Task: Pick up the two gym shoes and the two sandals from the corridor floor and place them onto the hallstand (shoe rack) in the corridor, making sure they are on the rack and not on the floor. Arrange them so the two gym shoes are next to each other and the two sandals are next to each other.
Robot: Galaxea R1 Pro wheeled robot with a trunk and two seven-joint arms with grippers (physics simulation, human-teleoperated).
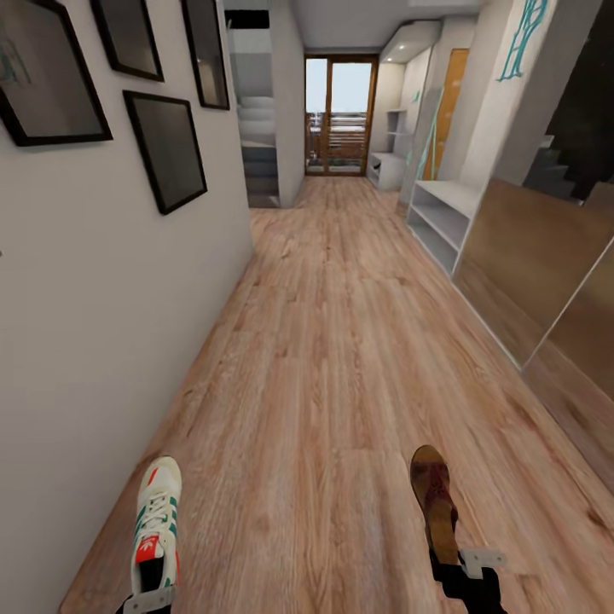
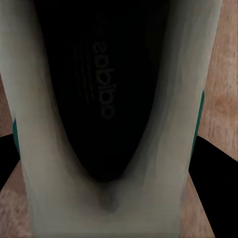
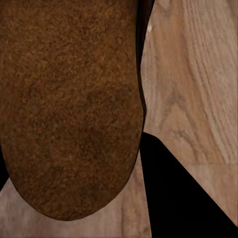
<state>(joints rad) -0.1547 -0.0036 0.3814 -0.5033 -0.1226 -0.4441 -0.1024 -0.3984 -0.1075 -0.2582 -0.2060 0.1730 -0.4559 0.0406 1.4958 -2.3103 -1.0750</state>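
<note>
Looking down the corridor from the head camera, the corridor floor point(image 1: 341, 341) runs away toward glass doors point(image 1: 341, 115) at 12 o'clock. At 7 o'clock the left gripper point(image 1: 147, 602) holds a gym shoe point(image 1: 157, 522) by its heel, toe pointing ahead, close beside the left wall with its dark picture frames point(image 1: 166, 149). At 5 o'clock the right gripper point(image 1: 465, 570) grips a sandal point(image 1: 433, 503) at its heel end, toe likewise forward. In the left wrist view the gym shoe's dark insole point(image 2: 106, 89) with its printed lettering sits between pale side walls. In the right wrist view the sandal's brown footbed point(image 3: 69, 109) hangs over the planks. A low white hallstand point(image 1: 443, 217) with open shelves stands against the right wall at 1 o'clock, well apart from both shoes. A second white unit point(image 1: 388, 166) sits farther along near the doors.
</note>
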